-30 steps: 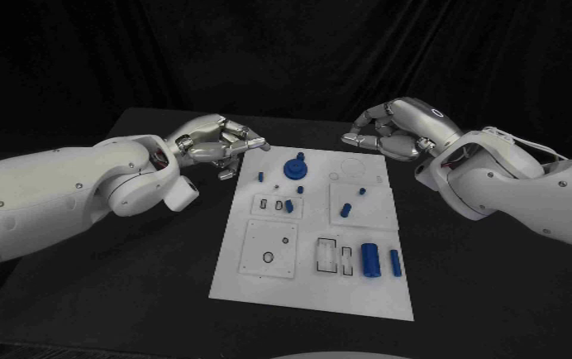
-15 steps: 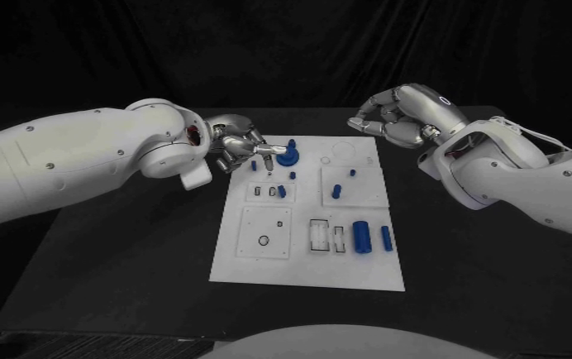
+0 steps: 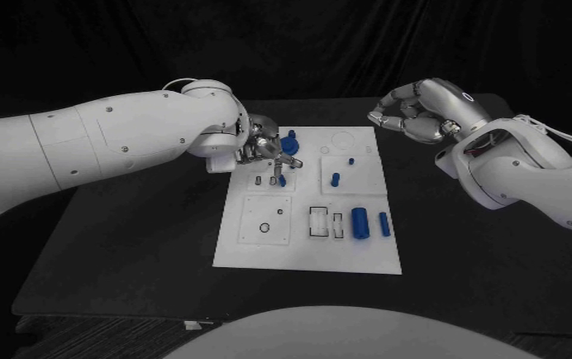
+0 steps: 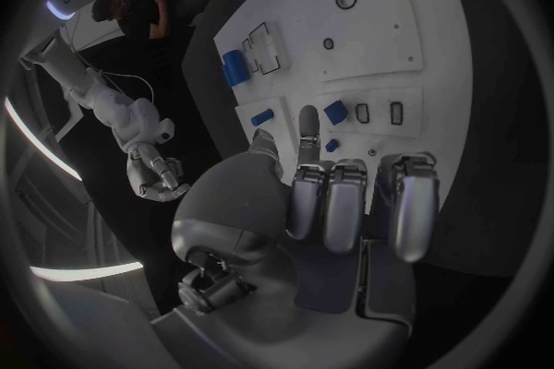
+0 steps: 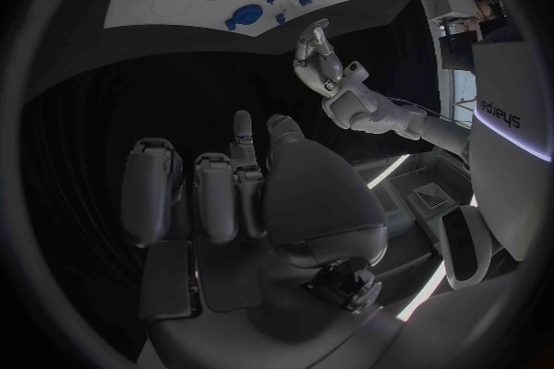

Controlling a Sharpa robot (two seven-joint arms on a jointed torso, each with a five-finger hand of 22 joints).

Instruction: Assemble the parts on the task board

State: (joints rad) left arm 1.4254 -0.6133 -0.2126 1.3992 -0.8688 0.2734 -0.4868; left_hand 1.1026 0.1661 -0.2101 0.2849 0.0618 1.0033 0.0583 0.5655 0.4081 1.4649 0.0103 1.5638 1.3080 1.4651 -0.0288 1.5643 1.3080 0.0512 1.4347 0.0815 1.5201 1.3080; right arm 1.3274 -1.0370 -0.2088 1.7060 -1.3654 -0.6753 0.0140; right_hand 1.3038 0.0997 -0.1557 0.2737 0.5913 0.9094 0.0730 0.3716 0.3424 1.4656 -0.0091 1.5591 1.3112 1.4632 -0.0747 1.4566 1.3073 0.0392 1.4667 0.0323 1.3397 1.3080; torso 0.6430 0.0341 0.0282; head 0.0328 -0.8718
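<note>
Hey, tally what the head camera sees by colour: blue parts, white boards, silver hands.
Blue parts in sight: 8; the left hand may hide more
White task board: 1
Silver hands: 2, the left hand and the right hand
Total: 11

The task board (image 3: 358, 251) lies in the middle of the table (image 3: 131, 251). The left hand (image 3: 264, 149) is over the board's far left corner. The right hand (image 3: 412, 115) is past its far right corner. Two long parts (image 3: 359, 224) lie side by side near the right edge.
</note>
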